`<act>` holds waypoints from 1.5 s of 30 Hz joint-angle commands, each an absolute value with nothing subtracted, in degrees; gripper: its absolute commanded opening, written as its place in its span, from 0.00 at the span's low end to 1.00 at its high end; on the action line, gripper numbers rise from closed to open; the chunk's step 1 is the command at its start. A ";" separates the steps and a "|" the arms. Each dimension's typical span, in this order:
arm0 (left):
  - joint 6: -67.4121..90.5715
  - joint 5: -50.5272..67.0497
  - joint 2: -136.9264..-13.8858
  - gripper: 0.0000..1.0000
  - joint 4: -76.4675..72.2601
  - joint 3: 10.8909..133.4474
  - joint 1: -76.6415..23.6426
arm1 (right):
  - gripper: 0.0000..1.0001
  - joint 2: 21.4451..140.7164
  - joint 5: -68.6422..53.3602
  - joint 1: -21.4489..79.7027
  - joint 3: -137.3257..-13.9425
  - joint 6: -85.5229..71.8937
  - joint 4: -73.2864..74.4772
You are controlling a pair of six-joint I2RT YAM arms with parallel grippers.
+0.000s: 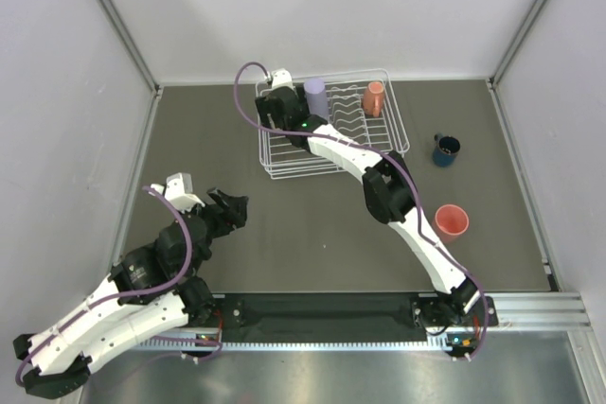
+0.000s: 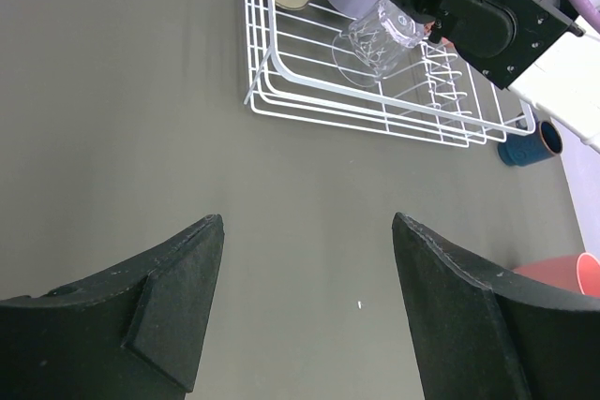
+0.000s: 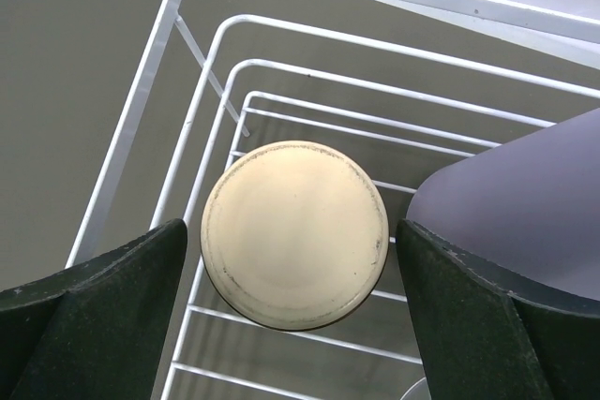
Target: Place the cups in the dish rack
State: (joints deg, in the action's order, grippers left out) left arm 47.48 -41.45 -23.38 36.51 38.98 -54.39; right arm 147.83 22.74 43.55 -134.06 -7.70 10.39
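Observation:
The white wire dish rack (image 1: 284, 163) stands at the table's far middle. In it stand the lavender tumbler (image 1: 316, 96), upside down, and the salmon-pink mug (image 1: 373, 98). My right gripper (image 1: 276, 111) is over the rack's far left corner. In the right wrist view it (image 3: 292, 227) is open, with one finger on each side of the cream-coloured cup's pale round base (image 3: 294, 233); the lavender tumbler (image 3: 525, 213) is right beside it. The dark blue mug (image 1: 446, 149) and the pink tumbler (image 1: 452, 221) are on the table to the right. My left gripper (image 1: 227, 207) is open and empty over the bare table.
A clear glass (image 2: 380, 35) lies inside the rack (image 2: 375, 110) under my right arm. The blue mug (image 2: 530, 145) and the pink tumbler (image 2: 562, 274) show at the right of the left wrist view. Grey walls close off the table at left, right and back.

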 commanded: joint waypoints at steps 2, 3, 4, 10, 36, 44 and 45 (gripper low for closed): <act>47.37 -41.92 -23.29 0.78 36.12 38.76 -54.49 | 0.92 147.22 22.59 43.15 -137.20 -8.00 8.70; 47.55 -41.92 -23.29 0.78 36.12 38.76 -54.49 | 0.92 146.43 22.41 43.15 -137.11 -8.09 9.05; 47.55 -41.75 -23.29 0.78 36.12 38.76 -54.49 | 0.92 145.99 22.33 43.15 -137.11 -8.17 9.31; 48.69 -40.43 -23.47 0.77 36.04 38.94 -54.49 | 0.93 140.72 23.64 44.56 -135.36 -6.59 9.67; 53.09 -22.51 -35.06 0.82 36.48 44.11 -54.49 | 0.92 71.68 33.85 39.12 -69.92 -26.53 36.99; 53.78 -17.41 -40.34 0.82 32.79 42.90 -54.49 | 0.77 50.55 26.47 21.64 -56.00 -32.08 48.77; 53.88 -16.53 -40.43 0.82 32.35 42.63 -54.49 | 0.76 50.10 25.41 20.40 -53.99 -31.91 49.13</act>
